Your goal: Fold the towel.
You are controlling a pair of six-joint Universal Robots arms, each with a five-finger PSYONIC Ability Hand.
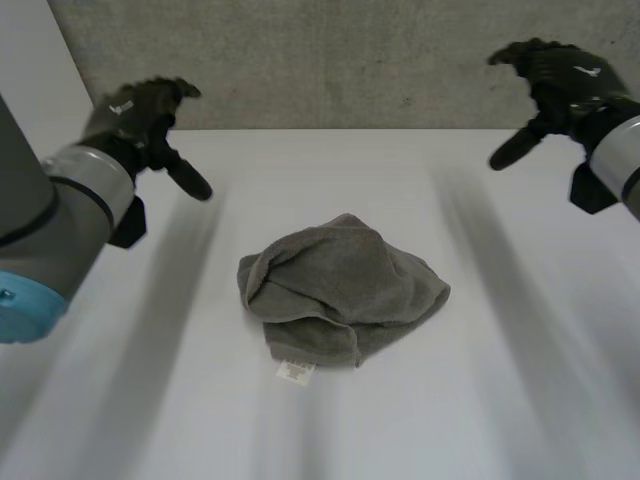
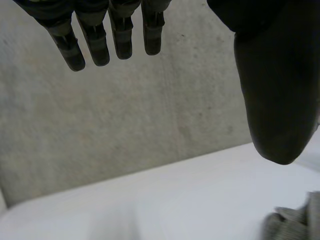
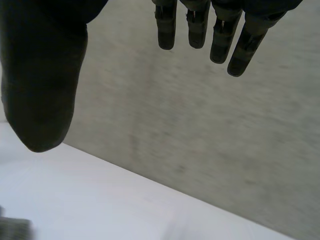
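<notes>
A crumpled grey towel [image 1: 340, 290] lies in the middle of the white tabletop [image 1: 520, 380]. The left hand [image 1: 140, 115] and right hand [image 1: 560, 85] hover well apart above it, fingers [image 2: 94, 45] straight, holding nothing. It probably needs spreading flat by two corners before folding.

Left robot hand [image 1: 140, 112] and right robot hand [image 1: 560, 85] raised apart, fingers relaxed, empty
</notes>
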